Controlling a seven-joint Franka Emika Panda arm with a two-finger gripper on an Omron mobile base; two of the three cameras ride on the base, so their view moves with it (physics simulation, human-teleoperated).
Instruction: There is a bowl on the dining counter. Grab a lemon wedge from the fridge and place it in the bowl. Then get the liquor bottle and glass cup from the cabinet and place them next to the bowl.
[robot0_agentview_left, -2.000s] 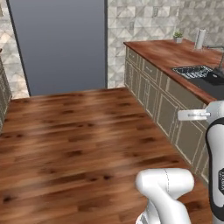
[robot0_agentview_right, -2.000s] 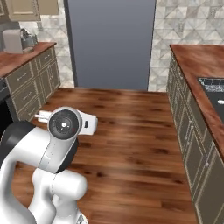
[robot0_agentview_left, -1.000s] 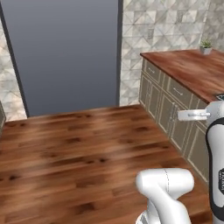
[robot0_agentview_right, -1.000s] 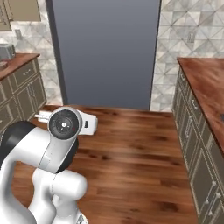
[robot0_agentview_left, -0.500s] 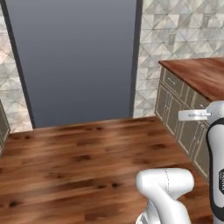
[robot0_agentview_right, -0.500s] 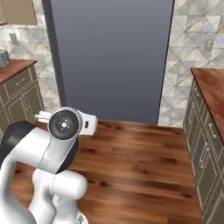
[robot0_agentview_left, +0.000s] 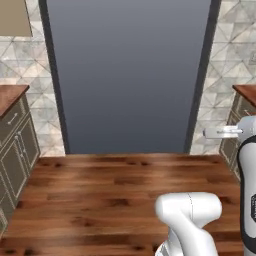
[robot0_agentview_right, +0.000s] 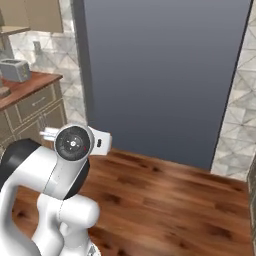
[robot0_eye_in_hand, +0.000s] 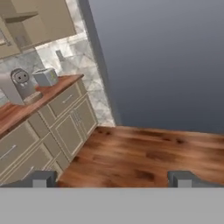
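Wood floor (robot0_agentview_left: 100, 185) across the lower frame; one wall panel, tall, dark grey, plain, upper centre. One toaster (robot0_eye_in_hand: 45, 77), one coffee machine (robot0_eye_in_hand: 19, 85) on the left desk (robot0_eye_in_hand: 26, 107). Gripper (robot0_eye_in_hand: 112, 178): fingers (robot0_eye_in_hand: 43, 178) spread wide, nothing held.

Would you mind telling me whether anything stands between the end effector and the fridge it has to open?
Can't tell; no fridge is in view. The open end effector faces the plain grey wall panel across bare wood floor; the counter with toaster sits off to one side.
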